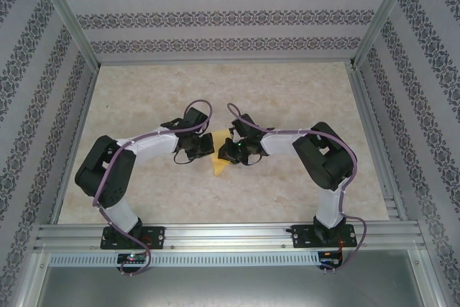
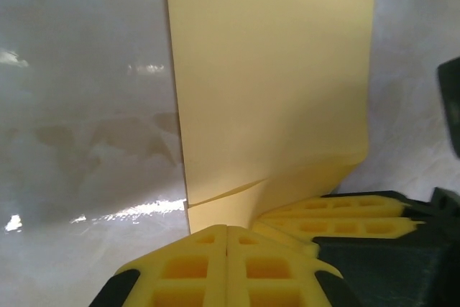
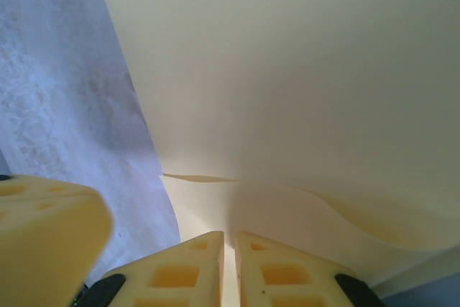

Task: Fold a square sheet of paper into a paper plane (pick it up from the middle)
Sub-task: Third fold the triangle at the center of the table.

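Observation:
The square sheet of paper (image 1: 219,167) is yellow and folded, and a pointed corner of it sticks out toward the near edge between the two grippers. My left gripper (image 1: 206,149) and right gripper (image 1: 229,152) meet over it at the table's middle. In the left wrist view my left gripper (image 2: 227,229) is shut, its yellow fingers pressed together on the near edge of the sheet (image 2: 273,70), which shows a slanting crease. In the right wrist view my right gripper (image 3: 230,236) is slightly open at the sheet (image 3: 287,70), which bulges just past the tips. No paper plane shape can be made out.
The beige mottled tabletop (image 1: 158,91) is ringed by patterned walls and an aluminium frame (image 1: 230,235) along the near edge. The right gripper's yellow fingers (image 2: 338,213) sit close beside my left one. A left finger (image 3: 43,221) shows in the right wrist view.

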